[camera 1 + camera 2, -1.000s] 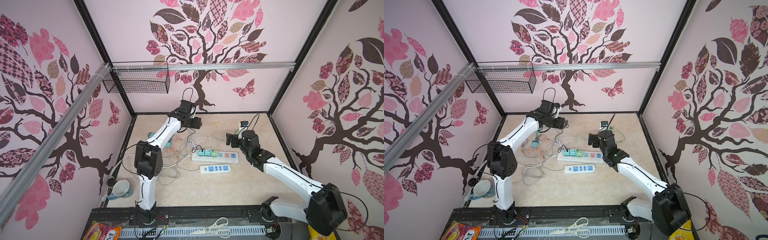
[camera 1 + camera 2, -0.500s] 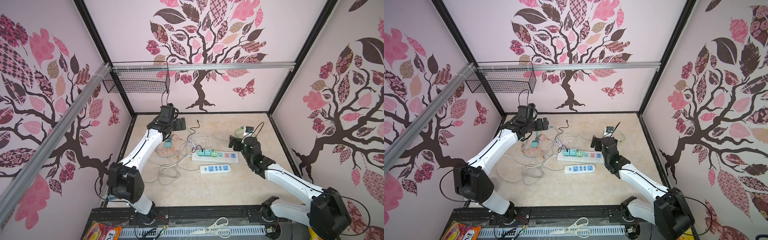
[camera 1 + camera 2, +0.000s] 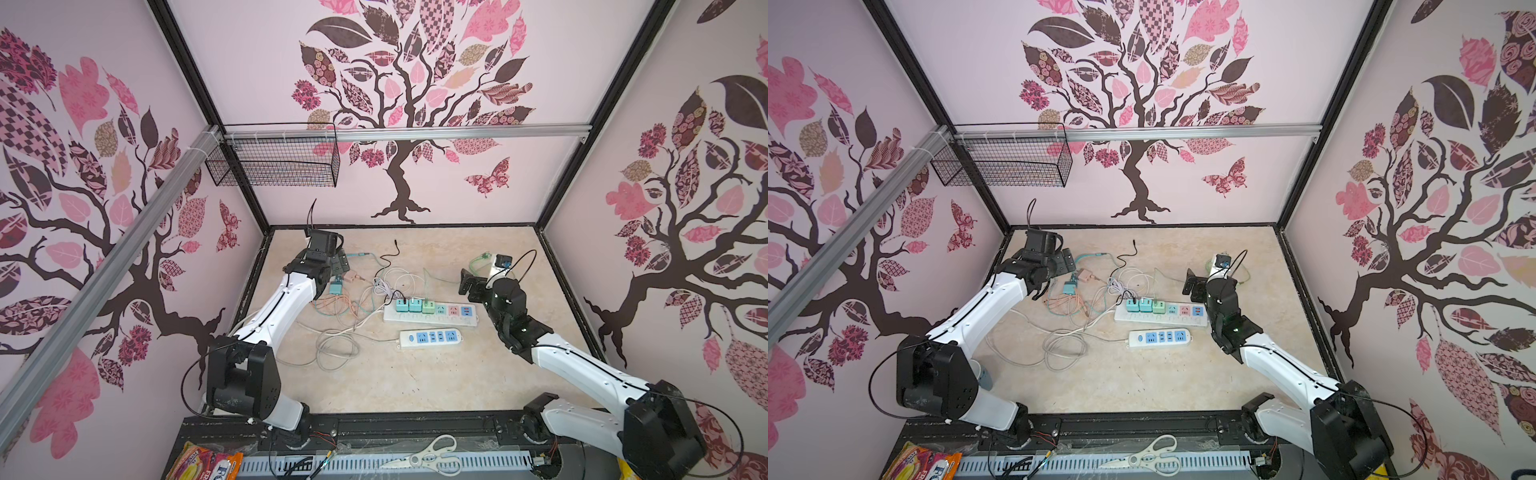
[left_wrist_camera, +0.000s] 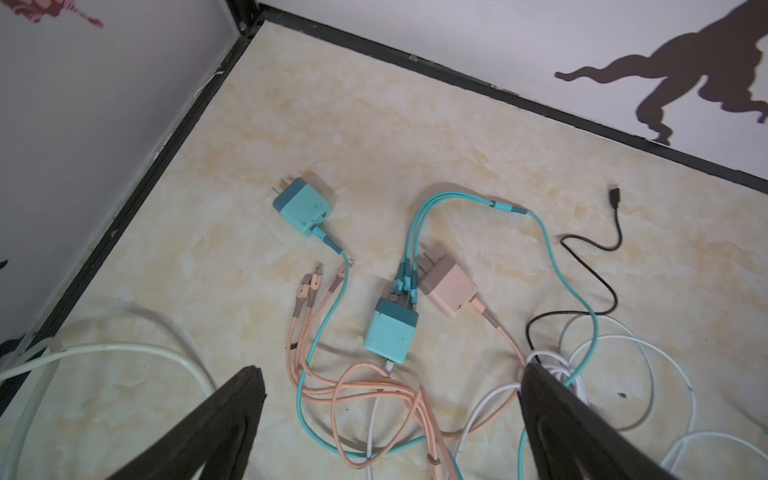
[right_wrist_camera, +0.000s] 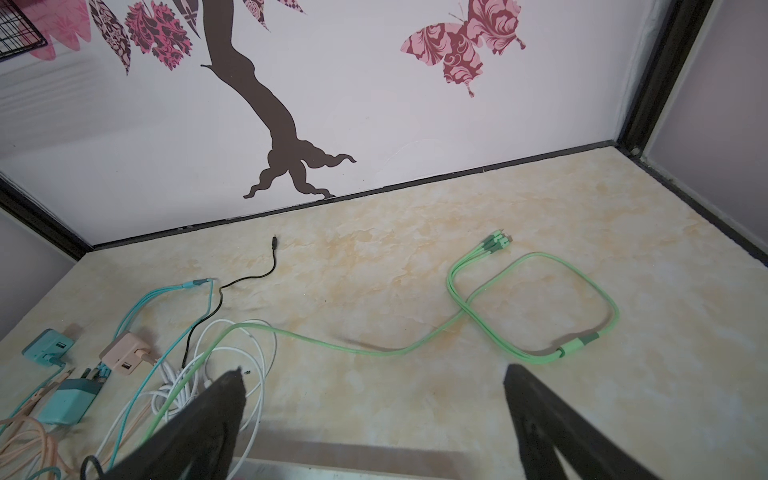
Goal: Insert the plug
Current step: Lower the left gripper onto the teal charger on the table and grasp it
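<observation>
Left tool (image 4: 390, 372) is spread wide, nothing pinched. It is held over the cable tangle near the far-left corner of the bench (image 3: 415, 374). Three loose plugs are seen on the bench just ahead of it. The near teal plug (image 4: 392, 332) is lined up between the fingers, with the pink plug (image 4: 449, 284) just beside it. The far teal plug (image 4: 302, 206) is set apart, nearer the wall. None is touched by the tool. Power strip (image 3: 430, 314) is laid mid-bench, well apart from the left tool, with three seated plugs (image 3: 415, 305) at its left end. Right tool (image 5: 374, 372) is also spread and empty, held near the strip's right end. Green cable (image 5: 536, 307) is laid ahead of it.
</observation>
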### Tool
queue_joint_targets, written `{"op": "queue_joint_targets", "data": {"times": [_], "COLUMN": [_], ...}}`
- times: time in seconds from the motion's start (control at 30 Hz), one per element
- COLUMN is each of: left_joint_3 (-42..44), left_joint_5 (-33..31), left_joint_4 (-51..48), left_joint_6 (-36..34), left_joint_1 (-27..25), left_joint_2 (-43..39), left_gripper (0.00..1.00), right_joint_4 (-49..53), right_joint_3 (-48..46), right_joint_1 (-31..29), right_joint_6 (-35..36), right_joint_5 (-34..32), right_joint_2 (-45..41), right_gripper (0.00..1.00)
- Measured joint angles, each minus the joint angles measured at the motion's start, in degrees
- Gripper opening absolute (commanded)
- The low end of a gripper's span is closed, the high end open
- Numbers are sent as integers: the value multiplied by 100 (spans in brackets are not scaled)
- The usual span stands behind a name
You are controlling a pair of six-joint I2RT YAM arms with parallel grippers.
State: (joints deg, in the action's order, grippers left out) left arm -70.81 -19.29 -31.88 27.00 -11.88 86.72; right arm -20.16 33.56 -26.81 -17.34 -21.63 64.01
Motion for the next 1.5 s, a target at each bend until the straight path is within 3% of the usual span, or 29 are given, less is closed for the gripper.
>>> {"op": "queue_joint_targets", "data": {"times": [0.23,0.57,0.73,0.93,1.5], "left_joint_3": [122,-396,-1014,-2258,-3856], "left_joint_5": [111,841,632,256,-7], "left_joint_4": [-122,-339,-476,-909,-1495], "left_joint_6": [527,850,1051,1224,1451], "left_joint_1": [901,1502,1565,1565,1593], "left_joint_2": [197,1488,1985,2951,4505], "left_gripper": [98,98,98,88,77], "right_joint_4": [0,22,79,223,332], "right_joint_3": [-33,-107,-107,-107,-118], "right_joint_1": [0,0,0,0,0], "right_joint_6": [61,-46,-28,90,216], "right_joint_5": [0,87,146,258,612], "right_joint_2": [0,0,0,-2,-131], "right_gripper": [100,100,100,100,100]}}
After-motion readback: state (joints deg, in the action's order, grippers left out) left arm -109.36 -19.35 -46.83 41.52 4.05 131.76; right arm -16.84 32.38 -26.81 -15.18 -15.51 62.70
